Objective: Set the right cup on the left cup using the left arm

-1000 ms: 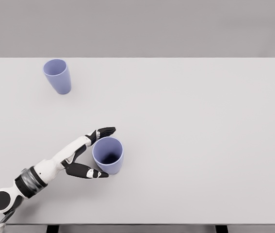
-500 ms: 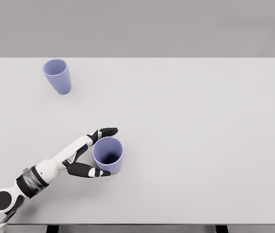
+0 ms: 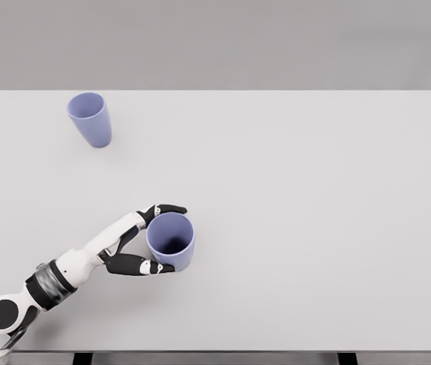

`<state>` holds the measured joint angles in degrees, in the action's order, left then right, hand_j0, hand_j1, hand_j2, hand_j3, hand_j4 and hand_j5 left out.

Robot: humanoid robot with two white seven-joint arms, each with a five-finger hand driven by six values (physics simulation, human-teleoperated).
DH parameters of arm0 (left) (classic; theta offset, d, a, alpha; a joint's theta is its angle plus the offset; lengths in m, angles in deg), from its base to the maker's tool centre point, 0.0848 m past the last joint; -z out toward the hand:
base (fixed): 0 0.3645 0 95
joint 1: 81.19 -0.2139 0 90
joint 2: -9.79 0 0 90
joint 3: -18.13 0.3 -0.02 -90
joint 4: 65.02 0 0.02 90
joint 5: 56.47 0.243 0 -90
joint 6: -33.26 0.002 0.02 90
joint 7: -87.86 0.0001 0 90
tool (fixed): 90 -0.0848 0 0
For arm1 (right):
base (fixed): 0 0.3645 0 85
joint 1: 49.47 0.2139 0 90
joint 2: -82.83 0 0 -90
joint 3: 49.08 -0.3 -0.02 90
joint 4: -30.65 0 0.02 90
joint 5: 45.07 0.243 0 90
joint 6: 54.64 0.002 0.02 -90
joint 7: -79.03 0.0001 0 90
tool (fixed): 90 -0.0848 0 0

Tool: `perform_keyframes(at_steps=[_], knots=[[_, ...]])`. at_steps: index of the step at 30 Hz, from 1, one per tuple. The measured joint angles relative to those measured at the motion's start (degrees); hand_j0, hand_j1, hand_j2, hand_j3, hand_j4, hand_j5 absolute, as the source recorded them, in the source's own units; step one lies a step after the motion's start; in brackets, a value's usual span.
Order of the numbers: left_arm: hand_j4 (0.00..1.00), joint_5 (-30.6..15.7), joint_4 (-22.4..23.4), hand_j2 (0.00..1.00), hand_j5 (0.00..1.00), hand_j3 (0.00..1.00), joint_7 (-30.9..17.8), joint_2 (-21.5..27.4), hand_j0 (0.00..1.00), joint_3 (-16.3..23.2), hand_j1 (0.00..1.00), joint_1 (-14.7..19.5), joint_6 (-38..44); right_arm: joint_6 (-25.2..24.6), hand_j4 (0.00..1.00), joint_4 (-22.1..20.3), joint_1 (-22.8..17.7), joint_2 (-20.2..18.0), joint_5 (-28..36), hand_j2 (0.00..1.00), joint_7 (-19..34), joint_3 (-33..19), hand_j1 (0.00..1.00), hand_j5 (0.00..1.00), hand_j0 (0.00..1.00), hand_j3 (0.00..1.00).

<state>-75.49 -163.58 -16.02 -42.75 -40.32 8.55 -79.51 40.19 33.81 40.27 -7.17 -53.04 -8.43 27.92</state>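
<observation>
Fingers closed since earlier: left hand (image 3: 141, 242) grasping right cup (image 3: 171, 242); left cup (image 3: 90, 119) well apart.

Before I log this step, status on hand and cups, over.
Left hand closed around the near cup, cup upright on the table. Far cup upright, untouched. Right hand out of view. Path between cups open.

A pale grey-white table (image 3: 314, 228) fills nearly the whole head view, its far edge running straight across the upper part. Behind it stands a plain grey wall (image 3: 215, 42), evenly and softly lit. Dark table supports (image 3: 346, 358) show below the near edge.
</observation>
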Motion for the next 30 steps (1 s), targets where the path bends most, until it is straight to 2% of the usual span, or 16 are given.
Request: perform_keyframes(at_steps=[12,30], knots=[[0.78,-0.24,-1.02,0.78,0.78,0.78,0.00,0.39,0.78,-0.63,0.78,0.09,-0.01,0.00,1.00,-0.02,0.00,0.00,0.01,1.00,0.00,0.00,1.00,1.00,1.00,1.00],[0.76,-1.80,-1.52,0.76,0.76,0.76,0.06,2.02,0.76,-2.07,0.76,3.78,0.05,0.00,1.00,-0.02,0.00,0.00,0.00,1.00,0.00,0.00,1.00,1.00,1.00,1.00]])
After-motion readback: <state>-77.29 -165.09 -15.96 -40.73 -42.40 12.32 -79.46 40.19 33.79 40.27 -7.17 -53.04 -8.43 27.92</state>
